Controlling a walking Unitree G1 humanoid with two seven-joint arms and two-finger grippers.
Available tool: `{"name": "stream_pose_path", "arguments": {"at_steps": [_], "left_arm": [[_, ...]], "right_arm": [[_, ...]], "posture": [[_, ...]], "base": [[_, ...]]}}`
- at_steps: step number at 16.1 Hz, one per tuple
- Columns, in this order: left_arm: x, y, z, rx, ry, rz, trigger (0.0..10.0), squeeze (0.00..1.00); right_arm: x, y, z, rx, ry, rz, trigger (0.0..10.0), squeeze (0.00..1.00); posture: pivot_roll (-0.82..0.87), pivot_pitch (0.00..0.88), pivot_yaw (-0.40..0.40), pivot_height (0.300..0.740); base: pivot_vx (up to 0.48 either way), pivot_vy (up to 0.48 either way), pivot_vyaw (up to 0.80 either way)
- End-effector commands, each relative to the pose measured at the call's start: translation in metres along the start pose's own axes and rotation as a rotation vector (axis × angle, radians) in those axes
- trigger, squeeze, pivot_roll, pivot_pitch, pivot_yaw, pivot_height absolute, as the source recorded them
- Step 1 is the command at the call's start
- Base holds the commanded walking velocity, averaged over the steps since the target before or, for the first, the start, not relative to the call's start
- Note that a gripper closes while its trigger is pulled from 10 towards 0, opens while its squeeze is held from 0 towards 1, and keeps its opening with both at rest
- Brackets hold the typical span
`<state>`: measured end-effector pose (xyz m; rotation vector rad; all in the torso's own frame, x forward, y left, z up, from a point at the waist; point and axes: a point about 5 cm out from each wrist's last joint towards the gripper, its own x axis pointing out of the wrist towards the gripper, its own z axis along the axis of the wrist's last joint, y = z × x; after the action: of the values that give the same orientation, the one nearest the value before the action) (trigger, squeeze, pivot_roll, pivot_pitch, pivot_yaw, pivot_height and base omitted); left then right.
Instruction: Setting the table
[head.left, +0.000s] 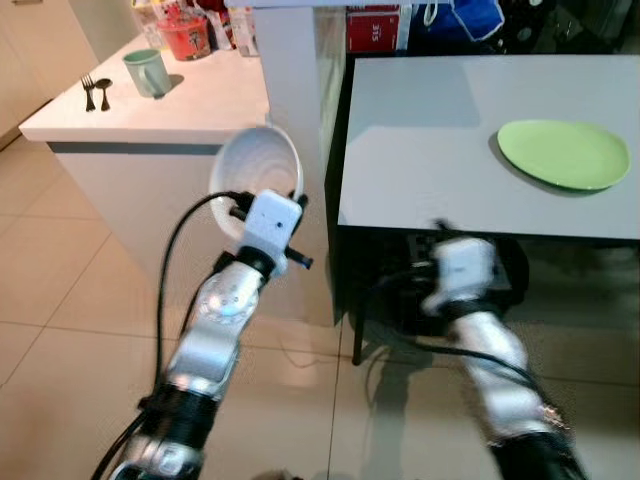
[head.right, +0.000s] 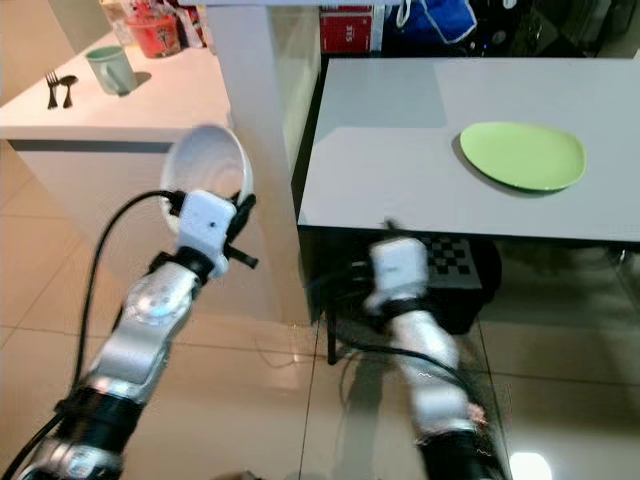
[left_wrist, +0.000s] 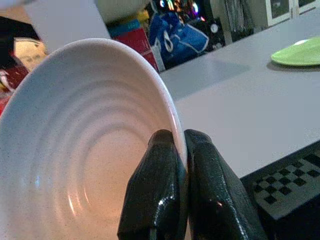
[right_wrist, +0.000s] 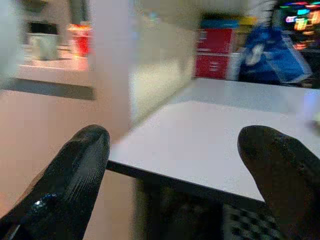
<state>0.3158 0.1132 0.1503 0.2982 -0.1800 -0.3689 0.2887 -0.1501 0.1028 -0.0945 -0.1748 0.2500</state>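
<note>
Tiled floor (head.left: 60, 300) underfoot, and ahead stands a grey desk (head.left: 440, 150) with a lime-green plate (head.left: 565, 153) lying on its right side, well back from the near edge. Off to the left sits a white counter (head.left: 200, 100) carrying a pale green mug (head.left: 148, 72), a dark fork (head.left: 88, 92) and spoon (head.left: 103, 92) side by side to the mug's left, and a red container (head.left: 185, 38) farther back. Left gripper (left_wrist: 182, 150) is up in the air between counter and desk, its fingers (left_wrist: 155, 190) clenched on the rim of a white ridged bowl (left_wrist: 75, 150), one finger inside, one outside. That bowl is tilted nearly on edge, its hollow facing the camera, clear of both surfaces. Right gripper (right_wrist: 175, 145) hovers low, near the desk's near-left corner, fingers (right_wrist: 75, 165) spread wide and carrying nothing. Under the desk shows a black-and-white checkered pattern (head.right: 450, 258), too blurred to name. Far behind, red boxes (head.left: 372, 28) and a blue bag (head.left: 470, 20).
</note>
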Motion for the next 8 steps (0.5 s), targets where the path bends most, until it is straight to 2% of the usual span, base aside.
{"name": "stream_pose_path", "arguments": {"at_steps": [1, 2, 3, 5, 7, 8], "left_arm": [[-0.01, 0.011, -0.004, -0.021, 0.0, 0.011, 10.0, 0.0], [-0.027, 0.021, -0.019, -0.06, 0.047, 0.009, 10.0, 0.0], [-0.054, 0.029, -0.045, -0.083, 0.145, 0.007, 10.0, 0.0], [-0.065, 0.03, -0.058, -0.13, 0.209, 0.012, 10.0, 0.0], [-0.065, 0.028, -0.06, -0.16, 0.228, 0.015, 10.0, 0.0], [-0.059, 0.022, -0.057, -0.165, 0.227, -0.011, 10.0, 0.0]], "right_arm": [[-0.007, -0.008, -0.003, 0.029, 0.026, -0.012, 10.0, 0.0], [-0.018, -0.018, -0.01, 0.045, 0.067, -0.013, 10.0, 0.0], [-0.034, -0.024, -0.023, 0.029, 0.147, 0.027, 10.0, 0.0], [-0.043, -0.023, -0.034, 0.032, 0.207, 0.063, 10.0, 0.0], [-0.046, -0.02, -0.039, 0.032, 0.244, 0.098, 10.0, 0.0], [-0.04, -0.012, -0.039, 0.048, 0.251, 0.111, 10.0, 0.0]], "posture": [[0.03, 0.0, 0.066, 0.74], [0.03, 0.0, 0.061, 0.74], [0.03, 0.0, 0.05, 0.74], [0.04, 0.0, 0.044, 0.74], [0.04, 0.0, 0.044, 0.74], [0.04, 0.0, 0.05, 0.74]], "base": [[0.0, 0.0, 0.0], [0.0, 0.0, 0.0], [0.0, 0.0, 0.0], [0.0, 0.0, 0.0], [0.0, 0.0, 0.0], [0.0, 0.0, 0.0]]}}
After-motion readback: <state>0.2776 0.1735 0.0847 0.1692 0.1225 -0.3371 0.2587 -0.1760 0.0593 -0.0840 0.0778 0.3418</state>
